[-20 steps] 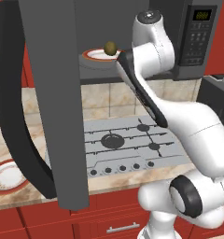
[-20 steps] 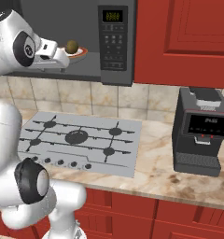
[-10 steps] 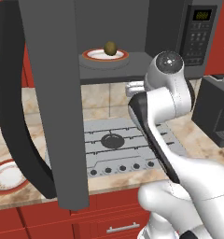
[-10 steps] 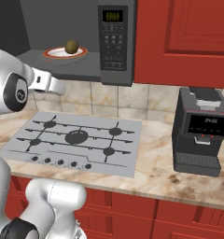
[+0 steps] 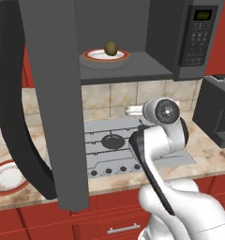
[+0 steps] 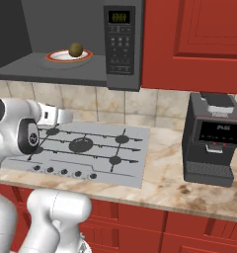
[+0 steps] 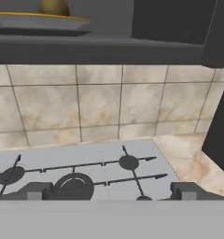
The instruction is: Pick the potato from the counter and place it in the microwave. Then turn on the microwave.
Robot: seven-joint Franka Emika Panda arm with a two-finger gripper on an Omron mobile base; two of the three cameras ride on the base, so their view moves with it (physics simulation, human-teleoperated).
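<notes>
Left base view: the potato (image 5: 111, 48) is seated on the plate (image 5: 93, 56) inside the microwave (image 5: 180, 42); the end effector (image 7: 111, 190), open and empty, has been lowered over the cooktop (image 5: 114, 143).

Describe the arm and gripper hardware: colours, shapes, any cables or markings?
Glossy white rounded arm links with dark grey round joint caps and a black band along one link. The gripper has two small dark grey blocky fingertips; its white hand body shows in the right base view. No cables or markings visible.
</notes>
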